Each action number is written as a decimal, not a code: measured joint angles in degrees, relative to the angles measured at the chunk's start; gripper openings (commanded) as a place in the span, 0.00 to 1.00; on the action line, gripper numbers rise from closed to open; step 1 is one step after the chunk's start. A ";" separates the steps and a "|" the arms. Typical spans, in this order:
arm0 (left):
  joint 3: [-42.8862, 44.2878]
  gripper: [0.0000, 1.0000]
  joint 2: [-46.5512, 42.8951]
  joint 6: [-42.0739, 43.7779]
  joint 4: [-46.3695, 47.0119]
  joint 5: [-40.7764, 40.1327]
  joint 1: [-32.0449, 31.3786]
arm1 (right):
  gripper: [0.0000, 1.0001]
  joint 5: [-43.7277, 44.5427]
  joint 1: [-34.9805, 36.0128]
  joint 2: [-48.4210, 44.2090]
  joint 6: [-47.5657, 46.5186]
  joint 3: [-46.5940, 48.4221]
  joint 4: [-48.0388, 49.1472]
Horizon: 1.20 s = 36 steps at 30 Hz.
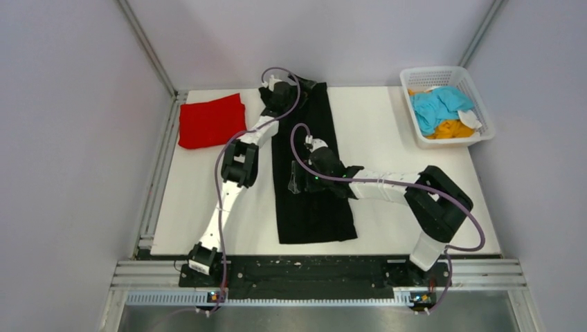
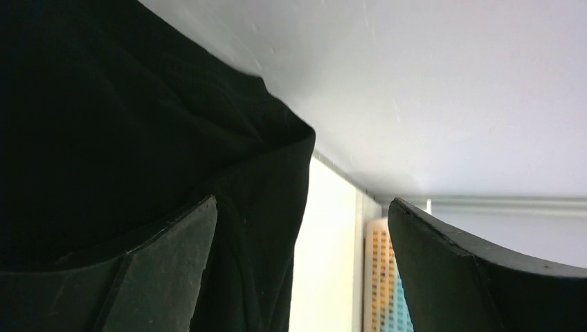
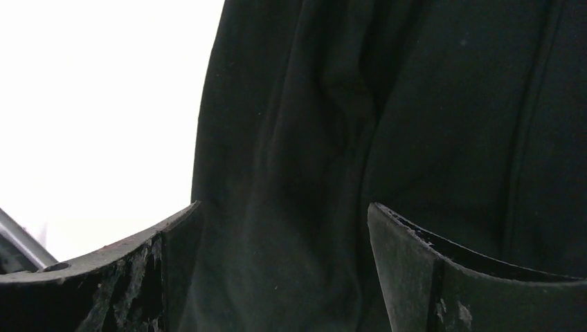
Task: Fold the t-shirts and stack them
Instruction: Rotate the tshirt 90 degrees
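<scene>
The large black t-shirt (image 1: 318,214) lies as a long narrow strip down the middle of the table. My left gripper (image 1: 275,88) is at its far end, jaws open, with a raised black cloth corner (image 2: 104,104) against the left finger (image 2: 166,277). My right gripper (image 1: 299,178) is low over the strip's left edge at mid-length, jaws open, black cloth (image 3: 450,104) filling the gap. The red t-shirt (image 1: 211,121) lies folded at the back left. The light blue (image 1: 439,105) and orange (image 1: 450,129) t-shirts lie crumpled in the basket.
The white mesh basket (image 1: 443,71) stands at the back right corner; it also shows in the left wrist view (image 2: 377,277). Grey walls enclose the table on three sides. A metal rail (image 1: 156,187) runs along the left edge.
</scene>
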 measured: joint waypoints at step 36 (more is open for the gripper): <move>-91.49 0.99 -83.01 26.53 -16.96 -1.68 -11.96 | 0.39 11.85 9.77 -18.40 -3.02 -12.28 -26.93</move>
